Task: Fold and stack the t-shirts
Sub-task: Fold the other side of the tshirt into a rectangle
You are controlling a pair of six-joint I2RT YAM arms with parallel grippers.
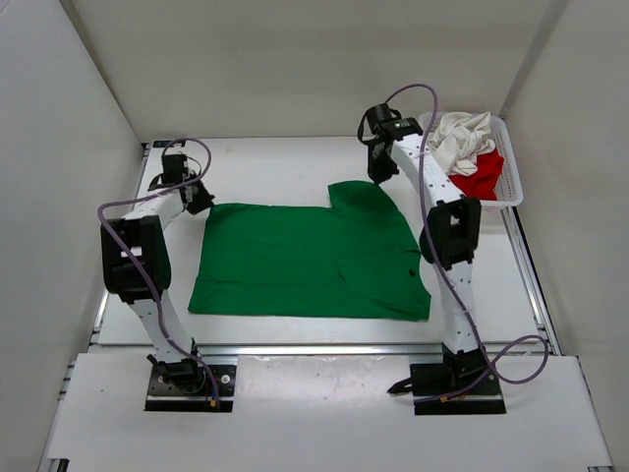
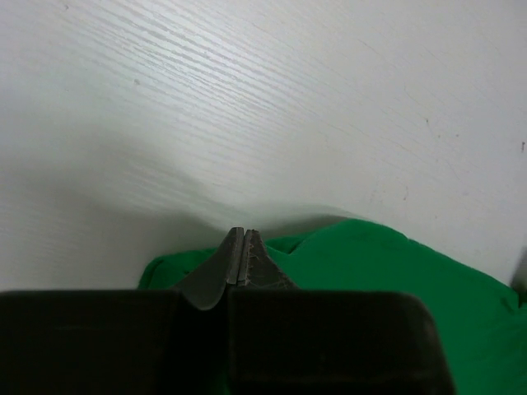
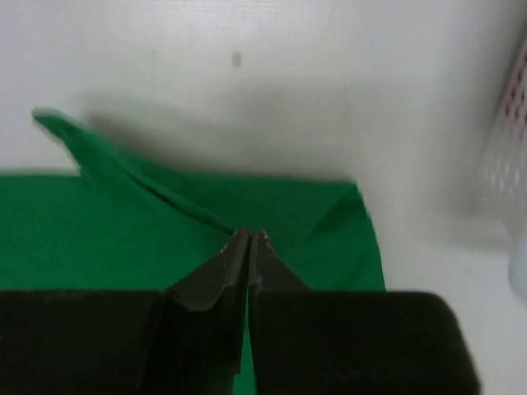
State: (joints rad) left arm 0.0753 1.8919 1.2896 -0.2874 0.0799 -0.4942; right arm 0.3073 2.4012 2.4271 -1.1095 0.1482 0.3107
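Green t-shirt (image 1: 305, 261) is spread mostly flat on the worktop (image 1: 275, 162). Its far edge runs with a step near the middle from one set of fingers to the other, and the whole body lies on the base side of both. Left fingers (image 2: 210, 284) are clenched tip to tip at the shirt's far corner. Cloth bunches on either side of the tips, so it reads as a pinch, though no fabric is visible between the pads. Right fingers (image 3: 210, 284) are also clenched, at the opposite far corner. A raised ridge of cloth runs up to their tips and the flap stands off the worktop there, so they are grasping the shirt. Each arm has its own corner and neither is nearer than the other. The long axis of the held edge runs side to side between the fingers. Judgement: the next move is a fold pulling that edge toward the bases over the body, which needs both corners to travel level or the edge skews. White t-shirt (image 1: 462, 133) and red t-shirt (image 1: 482, 177) sit heaped in the basket (image 1: 511, 187) just outboard of the right fingers, not folded yet.
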